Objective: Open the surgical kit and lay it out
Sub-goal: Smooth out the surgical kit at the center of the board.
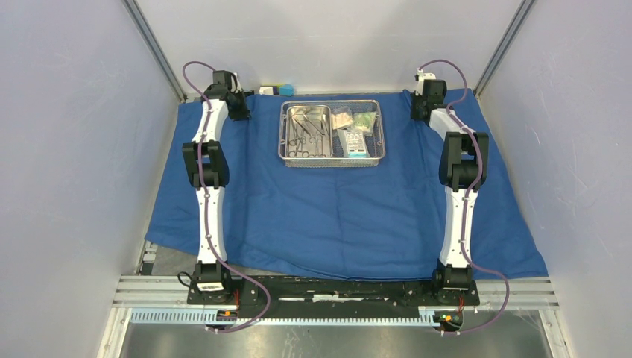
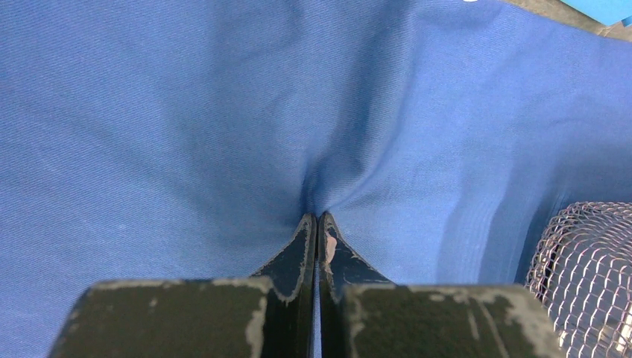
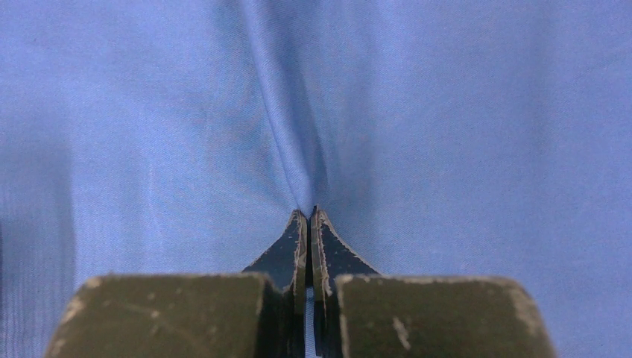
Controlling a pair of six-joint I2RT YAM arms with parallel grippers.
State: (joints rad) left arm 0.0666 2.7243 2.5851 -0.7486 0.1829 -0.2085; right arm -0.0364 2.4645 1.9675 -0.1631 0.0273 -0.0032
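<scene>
**While Both Hands Pinch the Wrap, the Tray Lies Uncovered**

Although the blue cloth wrap [image 1: 335, 224] lies spread flat from the bench's near edge, where its hem drapes over, the unfolding step looks unfinished. At the far corners, the left hand [image 1: 240, 110] and the right hand [image 1: 421, 110] are each pressed together on a pinch of cloth. Between them, midway along the far edge, the mesh tray [image 1: 284, 138] holds instruments [image 1: 309, 136] and packets [image 1: 355, 130] side by side. Next, I judge, both hands must release and lift clear before reaching for the contents. Only the wrist views show fabric puckering into the closed tips. Only the overhead view shows what the tray holds.
</scene>
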